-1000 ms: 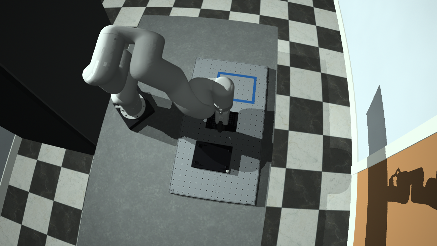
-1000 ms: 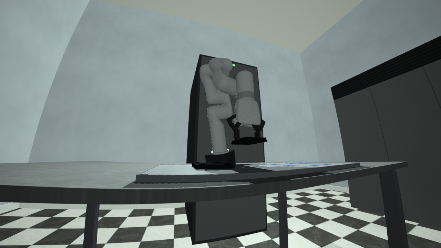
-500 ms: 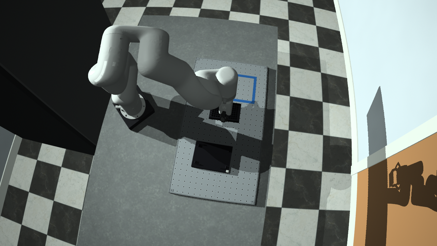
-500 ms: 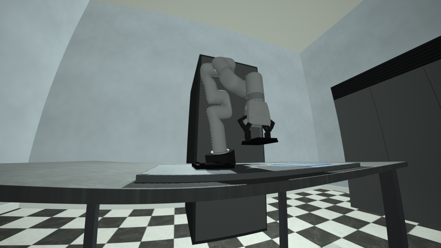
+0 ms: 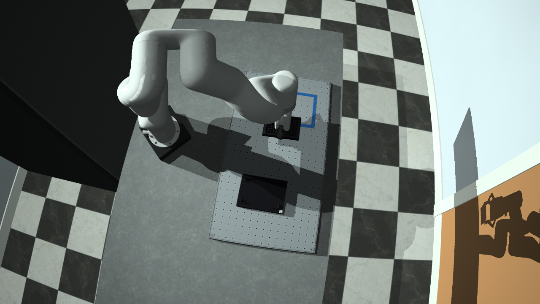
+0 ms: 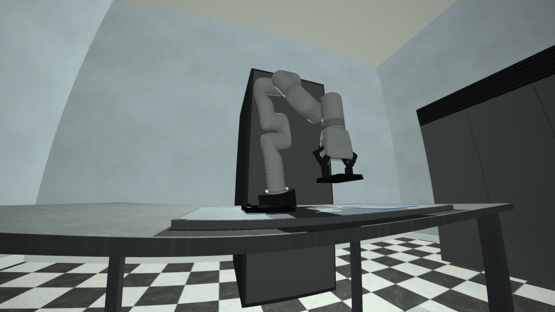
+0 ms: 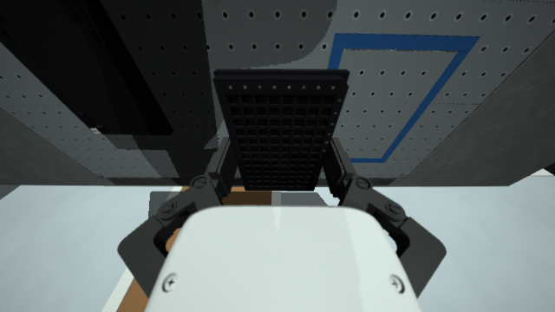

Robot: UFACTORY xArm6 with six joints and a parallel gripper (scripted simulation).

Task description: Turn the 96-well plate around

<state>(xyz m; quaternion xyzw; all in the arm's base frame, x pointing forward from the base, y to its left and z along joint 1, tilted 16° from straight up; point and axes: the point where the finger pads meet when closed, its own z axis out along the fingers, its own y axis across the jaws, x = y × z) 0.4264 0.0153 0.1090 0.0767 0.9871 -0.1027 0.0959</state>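
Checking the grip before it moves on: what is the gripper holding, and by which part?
The gripper holds the 96-well plate by its two long sides.
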